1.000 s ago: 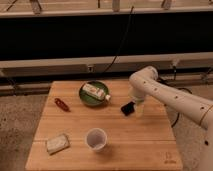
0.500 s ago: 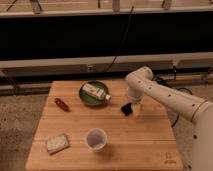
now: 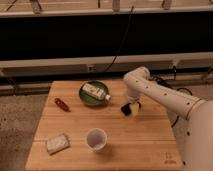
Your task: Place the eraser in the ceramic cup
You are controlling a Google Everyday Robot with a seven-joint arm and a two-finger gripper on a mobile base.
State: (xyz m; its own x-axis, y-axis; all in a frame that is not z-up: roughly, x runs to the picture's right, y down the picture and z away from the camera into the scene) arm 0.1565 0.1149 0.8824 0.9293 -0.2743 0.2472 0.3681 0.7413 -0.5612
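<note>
Your claw (image 3: 131,107) hangs low over the right half of the pale wooden desk (image 3: 145,145), at the end of the white arm (image 3: 165,95) reaching in from the right. The small flat black eraser (image 3: 125,109) is right at its tip, but the claw is open, not clamped on it. The small round whitish ceramic cup (image 3: 96,139) stands upright near the front edge, well apart from the eraser. The round green plate (image 3: 85,97) lies left of the claw.
</note>
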